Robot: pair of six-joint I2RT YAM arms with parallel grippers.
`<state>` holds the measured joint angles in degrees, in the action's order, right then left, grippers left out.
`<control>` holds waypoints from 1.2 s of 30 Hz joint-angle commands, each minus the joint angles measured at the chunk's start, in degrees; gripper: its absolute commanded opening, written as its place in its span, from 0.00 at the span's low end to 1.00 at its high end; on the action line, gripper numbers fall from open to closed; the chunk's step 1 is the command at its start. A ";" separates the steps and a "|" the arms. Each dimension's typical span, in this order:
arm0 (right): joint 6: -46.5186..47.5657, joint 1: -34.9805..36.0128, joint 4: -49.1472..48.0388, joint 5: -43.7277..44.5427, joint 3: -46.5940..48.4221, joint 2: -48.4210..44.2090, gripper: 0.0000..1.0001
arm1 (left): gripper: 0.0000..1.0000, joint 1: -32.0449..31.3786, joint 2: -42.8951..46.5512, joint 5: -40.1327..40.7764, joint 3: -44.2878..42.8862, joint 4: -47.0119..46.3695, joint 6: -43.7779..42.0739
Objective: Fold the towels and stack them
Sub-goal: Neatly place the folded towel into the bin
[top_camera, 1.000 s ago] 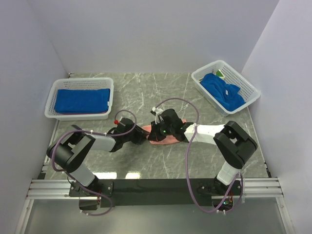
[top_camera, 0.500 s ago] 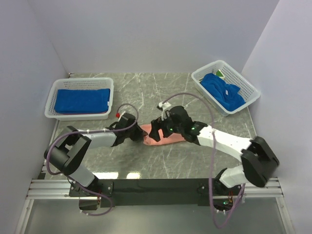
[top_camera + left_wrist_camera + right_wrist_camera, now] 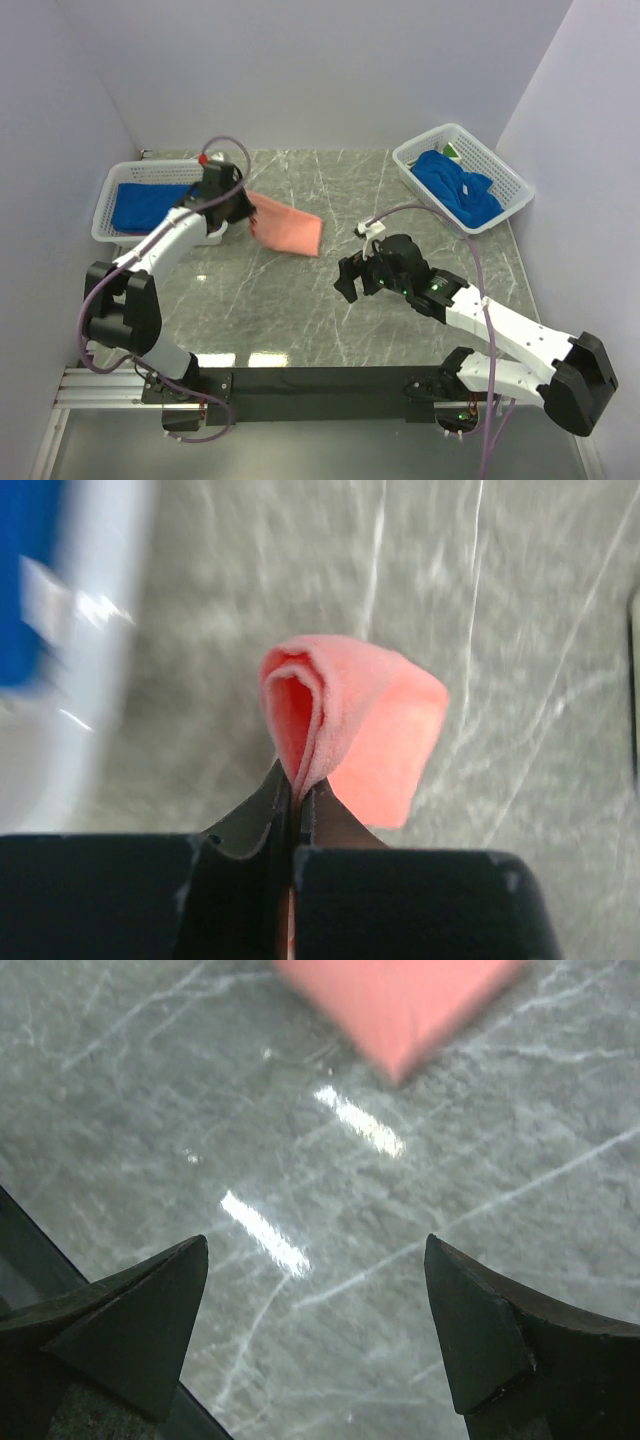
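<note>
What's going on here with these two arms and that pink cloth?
Two robot arms are folding and stacking towels. The left end effector is shut on a folded salmon-pink towel and holds it up off the table, close to the left basket, where a folded blue towel lies. The right end effector hangs open and empty over the table. A rumpled blue towel sits in the right basket, not yet folded.

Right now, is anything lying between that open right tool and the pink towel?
Nothing; the right wrist view shows only bare marble tabletop between the right tool and the pink towel.
</note>
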<state>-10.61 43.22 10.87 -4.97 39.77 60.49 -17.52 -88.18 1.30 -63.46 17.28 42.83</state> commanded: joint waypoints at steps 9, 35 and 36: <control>1.65 -0.24 2.57 -4.16 0.56 -1.08 0.96 | 0.01 10.83 -7.17 6.60 -29.51 25.68 -20.85; 4.55 -0.16 13.29 -4.52 9.27 4.19 0.96 | 0.01 24.37 -23.09 20.23 -45.08 28.87 -40.90; 4.55 -0.24 13.30 -4.52 9.54 4.46 0.96 | 0.01 24.46 -22.83 19.88 -44.82 28.43 -40.98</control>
<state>-7.31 43.22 23.11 -10.15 45.91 64.10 5.96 -111.37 18.44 -106.13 47.79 4.05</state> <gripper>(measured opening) 0.961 0.048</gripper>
